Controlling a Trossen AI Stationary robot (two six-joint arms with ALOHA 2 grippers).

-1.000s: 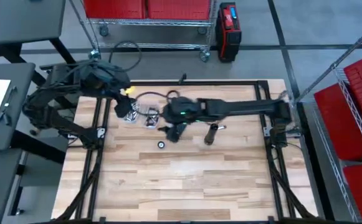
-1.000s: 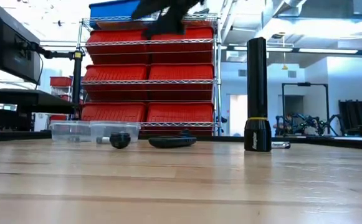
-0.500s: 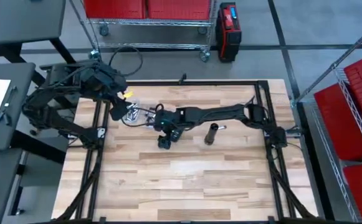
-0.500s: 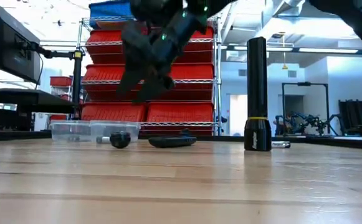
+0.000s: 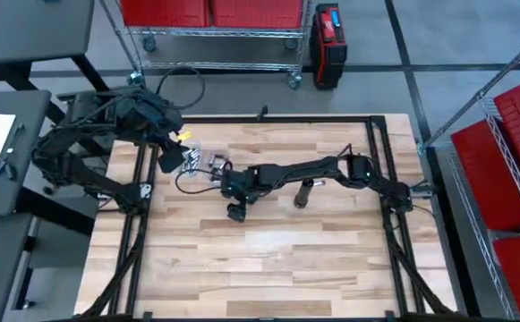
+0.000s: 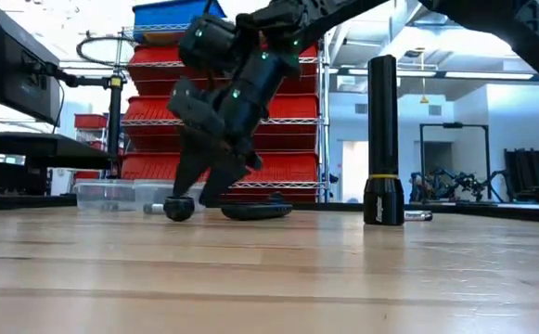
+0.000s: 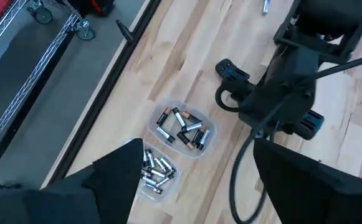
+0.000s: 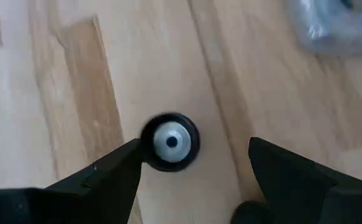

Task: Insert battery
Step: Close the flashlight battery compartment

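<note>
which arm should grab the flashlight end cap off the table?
Right. The right gripper is already down over the end cap, fingers open on either side of it. The left gripper hangs back by the battery trays at the table's far left, away from the cap.

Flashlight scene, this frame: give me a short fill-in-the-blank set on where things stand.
1. The flashlight stands ____ on the table.
2. The right hand hovers, fingers open, over the round black ____.
3. The loose batteries lie in clear ____.
4. The left hand waits above the ____ containers.

Missing words: upright; cap; containers; battery
</note>
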